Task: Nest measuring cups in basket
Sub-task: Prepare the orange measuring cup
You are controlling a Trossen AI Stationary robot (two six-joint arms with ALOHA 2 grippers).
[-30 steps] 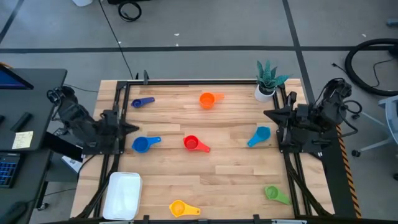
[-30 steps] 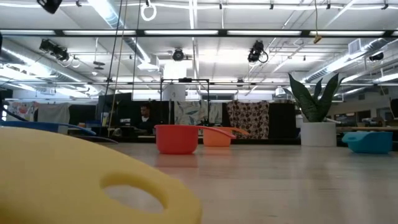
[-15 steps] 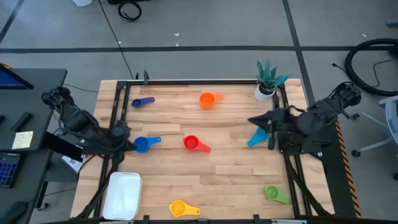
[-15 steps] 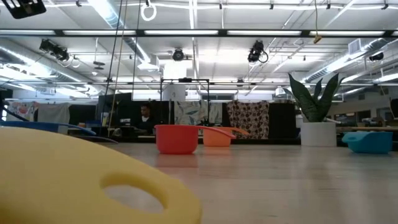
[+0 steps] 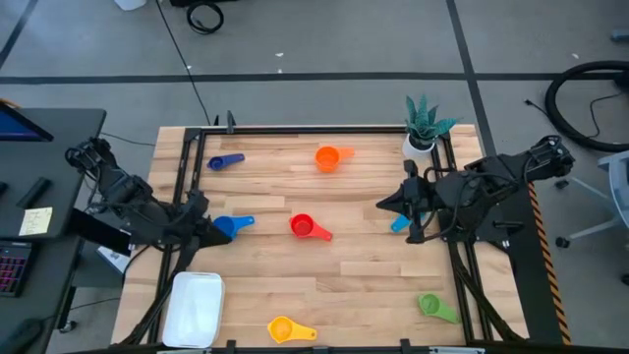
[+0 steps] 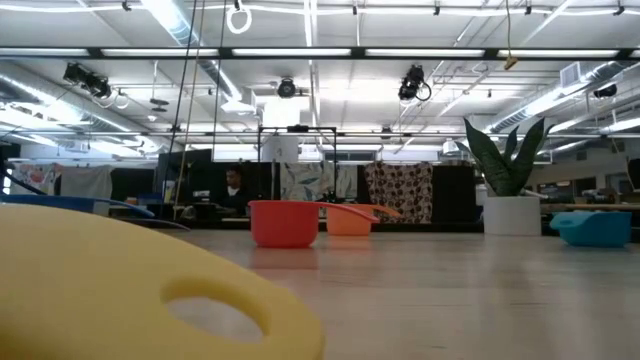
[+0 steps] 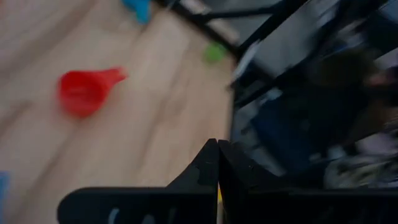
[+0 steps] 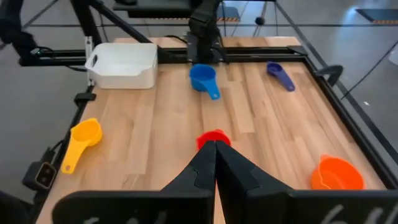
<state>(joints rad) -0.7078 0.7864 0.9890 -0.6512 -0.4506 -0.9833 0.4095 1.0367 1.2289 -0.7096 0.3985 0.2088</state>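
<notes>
Heads up: both your left gripper (image 5: pixel 208 228) and right gripper (image 5: pixel 385 205) have jaws pinched shut, holding nothing, so they'd just shove the scattered plastic measuring cups (image 5: pixel 311 228) around; white plastic basket (image 5: pixel 194 307) waits lower left

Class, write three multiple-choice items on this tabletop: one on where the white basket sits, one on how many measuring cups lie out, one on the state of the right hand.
1. In the high view the basket sits at the table's:
A. lower left
B. upper right
C. centre

2. Measuring cups on the table:
A. three
B. seven
C. nine

3. The right hand is:
A. shut and empty
B. holding the red cup
C. wide open

Answers: 1 A, by the lower left corner. 2 B, seven lie scattered. 3 A, its fingers meet in the wrist view.
</notes>
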